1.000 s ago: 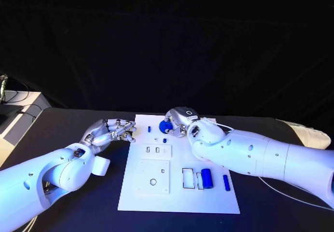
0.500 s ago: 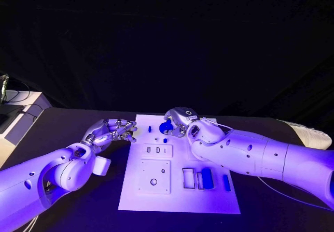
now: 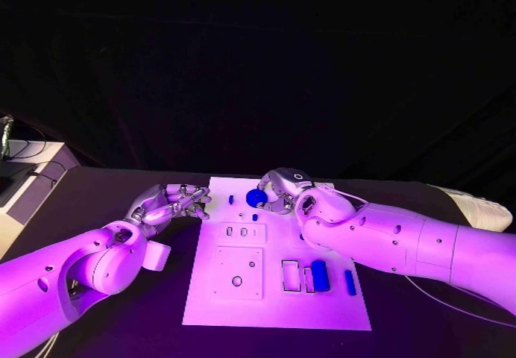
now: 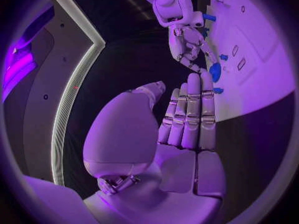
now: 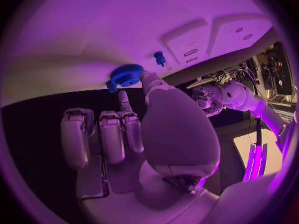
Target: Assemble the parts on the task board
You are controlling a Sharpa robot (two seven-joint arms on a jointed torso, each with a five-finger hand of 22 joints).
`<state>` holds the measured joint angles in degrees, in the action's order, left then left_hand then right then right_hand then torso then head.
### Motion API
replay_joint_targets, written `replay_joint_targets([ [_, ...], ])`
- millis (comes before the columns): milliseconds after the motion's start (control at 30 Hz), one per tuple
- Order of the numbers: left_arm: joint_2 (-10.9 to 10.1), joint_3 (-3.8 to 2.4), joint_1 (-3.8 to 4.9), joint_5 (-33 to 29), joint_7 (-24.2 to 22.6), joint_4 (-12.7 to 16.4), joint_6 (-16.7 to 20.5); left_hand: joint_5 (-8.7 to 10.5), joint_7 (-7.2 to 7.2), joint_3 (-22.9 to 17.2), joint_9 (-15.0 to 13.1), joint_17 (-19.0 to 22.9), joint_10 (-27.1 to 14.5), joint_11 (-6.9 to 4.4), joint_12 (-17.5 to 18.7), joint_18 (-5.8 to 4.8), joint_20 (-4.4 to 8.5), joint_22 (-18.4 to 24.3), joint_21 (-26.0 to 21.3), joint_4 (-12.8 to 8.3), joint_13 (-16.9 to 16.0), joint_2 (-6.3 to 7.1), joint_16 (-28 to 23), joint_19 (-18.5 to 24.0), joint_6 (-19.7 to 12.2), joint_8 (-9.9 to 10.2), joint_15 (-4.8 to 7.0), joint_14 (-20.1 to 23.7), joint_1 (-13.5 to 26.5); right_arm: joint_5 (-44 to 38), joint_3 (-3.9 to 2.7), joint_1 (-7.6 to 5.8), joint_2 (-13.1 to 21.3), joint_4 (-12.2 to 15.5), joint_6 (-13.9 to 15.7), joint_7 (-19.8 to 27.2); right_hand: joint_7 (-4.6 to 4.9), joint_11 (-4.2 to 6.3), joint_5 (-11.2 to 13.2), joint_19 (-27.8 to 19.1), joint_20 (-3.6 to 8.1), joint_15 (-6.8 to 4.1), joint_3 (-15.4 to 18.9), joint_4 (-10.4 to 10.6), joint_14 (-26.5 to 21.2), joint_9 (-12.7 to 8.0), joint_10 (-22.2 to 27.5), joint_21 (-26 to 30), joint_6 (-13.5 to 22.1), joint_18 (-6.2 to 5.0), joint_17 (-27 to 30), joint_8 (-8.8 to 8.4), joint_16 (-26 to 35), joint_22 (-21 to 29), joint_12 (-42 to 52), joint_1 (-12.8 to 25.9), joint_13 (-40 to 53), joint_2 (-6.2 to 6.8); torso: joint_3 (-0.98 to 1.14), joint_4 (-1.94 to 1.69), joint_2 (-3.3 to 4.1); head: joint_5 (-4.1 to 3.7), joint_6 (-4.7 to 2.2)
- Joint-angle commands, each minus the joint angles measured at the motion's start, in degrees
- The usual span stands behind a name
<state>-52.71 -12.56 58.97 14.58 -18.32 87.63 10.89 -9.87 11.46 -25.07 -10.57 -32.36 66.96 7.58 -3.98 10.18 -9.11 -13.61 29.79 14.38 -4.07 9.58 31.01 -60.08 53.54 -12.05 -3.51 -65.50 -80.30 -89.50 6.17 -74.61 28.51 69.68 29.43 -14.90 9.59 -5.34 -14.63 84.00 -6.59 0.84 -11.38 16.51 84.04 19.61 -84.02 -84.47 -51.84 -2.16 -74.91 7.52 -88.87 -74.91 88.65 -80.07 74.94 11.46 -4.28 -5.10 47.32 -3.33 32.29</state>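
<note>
The white task board (image 3: 275, 306) lies in the middle of the black table. My right hand (image 3: 284, 191) hovers over its far end and pinches a blue gear (image 3: 256, 197) between thumb and finger; the right wrist view shows the gear (image 5: 126, 75) close above the board, beside a small blue peg (image 5: 159, 57). My left hand (image 3: 172, 203) sits at the board's far left edge, holding nothing, fingers side by side and thumb apart. Two small blue pegs (image 3: 230, 199) (image 3: 255, 217) stand near the gear. A blue cylinder (image 3: 318, 271) and a slim blue pin (image 3: 350, 282) lie at the board's near right.
Two raised white blocks with slots and holes (image 3: 244, 232) (image 3: 238, 272) sit on the board's left half, and a white rectangular frame (image 3: 291, 275) lies beside the cylinder. A pale side table (image 3: 27, 179) stands at the far left.
My right hand has edged slightly to the right with the gear still pinched. The left hand and the parts on the board have not moved.
</note>
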Motion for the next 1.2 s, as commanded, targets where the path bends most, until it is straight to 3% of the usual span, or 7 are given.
replay_joint_targets([
  [33,0.07,-0.05,0.02,-0.35,-0.38,0.01,-1.05,0.13,0.18,-0.32,-0.05,-0.05,-0.36,0.08,0.35,0.10,0.12,-0.05,0.29,0.05,0.08,0.10,0.22,0.35,-0.36,0.22,-0.08,0.32,-0.61,5.33,0.13,0.39,1.67,1.35,3.75,2.81,0.06,0.46,-0.29,3.04,0.07,-0.23,-0.13,0.16,5.19,0.07,-5.10,-0.17,-0.49,0.65,-11.57,0.22,-0.36,-9.73,0.51,0.72,14.17,-0.06,0.03,0.05,-0.07,-0.15,0.03],
  [200,-0.06,-0.05,0.01,-0.35,-0.75,-0.01,-1.11,0.14,0.20,-0.35,-0.06,-0.09,-0.38,0.10,0.35,0.09,0.11,-0.09,0.35,0.04,0.08,0.11,0.23,0.39,-0.38,0.24,-0.10,0.34,-0.57,15.17,-0.22,-0.12,5.95,4.10,8.96,12.31,0.10,0.44,-0.28,2.38,0.10,-0.25,-0.36,-0.01,5.01,0.00,-4.72,1.04,-0.15,0.32,-10.76,0.05,-0.18,-8.54,0.14,0.75,13.78,-0.20,0.11,0.36,-0.30,0.06,-0.31],
  [333,-0.15,-0.05,-0.07,-0.35,-0.99,-0.02,-1.14,0.14,0.17,-0.37,-0.07,-0.11,-0.37,0.09,0.33,0.09,0.11,-0.11,0.39,0.01,0.08,0.12,0.23,0.43,-0.36,0.23,-0.10,0.38,-0.58,22.43,-0.36,-0.48,9.70,6.11,9.45,19.31,0.15,0.42,-0.55,2.41,0.12,-0.23,-1.11,-0.27,5.02,-0.04,-4.59,0.99,0.06,0.35,-10.84,-0.02,-0.18,-8.65,0.01,0.17,13.65,-0.62,0.42,0.92,-0.66,0.14,-0.38],
  [467,-0.21,-0.04,-0.35,-0.33,-1.13,0.04,-1.19,0.13,0.14,-0.41,-0.09,-0.13,-0.34,0.07,0.31,0.09,0.11,-0.14,0.42,-0.02,0.07,0.11,0.23,0.46,-0.33,0.22,-0.10,0.40,-0.61,27.19,-0.40,-0.62,13.43,7.52,6.81,23.17,0.23,0.39,-0.82,2.62,0.14,-0.22,-3.23,-1.67,5.11,-0.04,-4.46,0.66,0.02,0.46,-11.28,0.06,-0.26,-9.06,-0.11,-2.55,13.53,-0.26,0.83,1.26,-0.97,0.51,-0.39],
  [700,-0.17,-0.04,-1.51,-0.09,-1.23,0.08,-1.26,0.13,0.14,-0.41,-0.09,-0.13,-0.34,0.07,0.31,0.09,0.11,-0.14,0.42,-0.02,0.07,0.11,0.23,0.46,-0.33,0.22,-0.10,0.40,-0.61,30.08,-0.39,-0.65,18.12,7.22,0.87,26.64,0.30,0.35,0.56,2.85,0.10,-0.18,-5.54,-3.79,5.17,-0.10,-4.63,0.25,-0.29,0.58,-11.54,0.15,-0.31,-9.55,0.05,-5.50,13.71,0.62,1.48,1.45,-1.60,0.27,-0.37],
  [900,0.00,-0.05,-2.38,0.14,-1.47,0.09,-1.39,0.12,0.11,-0.46,-0.11,-0.16,-0.31,0.04,0.29,0.09,0.11,-0.17,0.48,-0.09,0.07,0.11,0.24,0.51,-0.29,0.20,-0.09,0.43,-0.66,30.65,-0.34,-0.47,20.82,5.32,-3.07,27.29,0.32,0.34,-0.40,2.68,0.10,-0.18,-6.59,-4.62,5.16,-0.19,-4.53,0.55,-0.49,0.50,-11.55,0.12,-0.31,-9.32,-0.06,-6.27,13.60,1.29,1.82,1.37,-1.83,-0.67,-0.13],
  [1200,0.47,-0.11,-2.83,0.27,-1.42,-0.17,-1.61,0.12,0.11,-0.49,-0.12,-0.18,-0.31,0.04,0.29,0.09,0.11,-0.20,0.52,-0.12,0.07,0.11,0.25,0.54,-0.29,0.20,-0.08,0.45,-0.67,26.79,-0.17,1.19,21.40,0.80,-6.40,25.87,0.45,0.23,-0.86,2.66,0.06,-0.11,-6.95,-4.83,5.20,-0.38,-4.33,0.59,-0.07,0.50,-11.74,-0.24,-0.35,-9.32,-0.25,-5.96,13.39,2.00,2.06,1.51,-1.88,-0.79,0.36],
])
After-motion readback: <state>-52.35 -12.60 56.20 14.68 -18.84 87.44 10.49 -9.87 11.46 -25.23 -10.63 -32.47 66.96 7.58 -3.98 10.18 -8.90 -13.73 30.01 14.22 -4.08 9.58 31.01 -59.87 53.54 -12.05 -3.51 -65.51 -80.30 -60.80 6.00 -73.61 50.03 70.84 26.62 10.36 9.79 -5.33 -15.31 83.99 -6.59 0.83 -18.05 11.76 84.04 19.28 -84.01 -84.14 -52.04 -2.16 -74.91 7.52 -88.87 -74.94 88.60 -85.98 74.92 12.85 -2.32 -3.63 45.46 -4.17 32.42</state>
